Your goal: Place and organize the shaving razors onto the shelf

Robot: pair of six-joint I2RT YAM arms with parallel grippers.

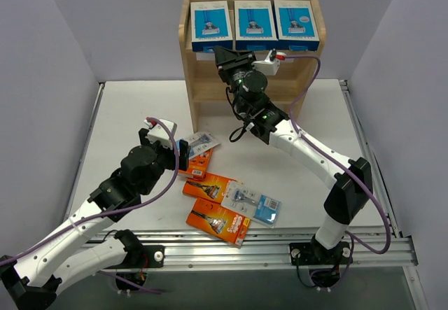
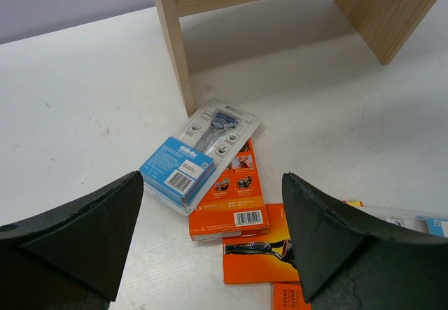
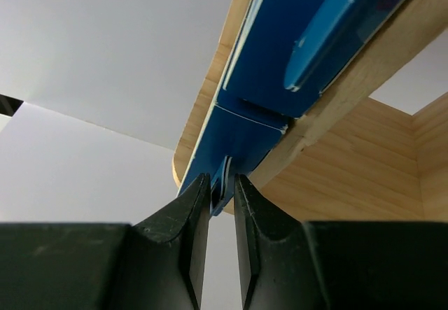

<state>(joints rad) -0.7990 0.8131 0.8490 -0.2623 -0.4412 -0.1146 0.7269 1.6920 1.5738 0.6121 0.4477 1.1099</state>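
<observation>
Three blue-and-white razor boxes stand side by side on the top tier of the wooden shelf (image 1: 203,89): left (image 1: 211,24), middle (image 1: 255,24), right (image 1: 296,24). My right gripper (image 1: 224,52) reaches up under the left box and its narrow jaws are closed on that box's lower edge (image 3: 241,131); it also shows in the right wrist view (image 3: 222,180). My left gripper (image 1: 183,154) is wide open and empty (image 2: 213,184) well above a blister card (image 2: 199,149) lying on an orange box (image 2: 234,198).
More packs lie on the table in front of the shelf: an orange box (image 1: 210,186), a blister card (image 1: 253,203) and another orange box (image 1: 218,220). The shelf's side panel (image 2: 171,37) stands just behind the near packs. Its lower tiers show no packs.
</observation>
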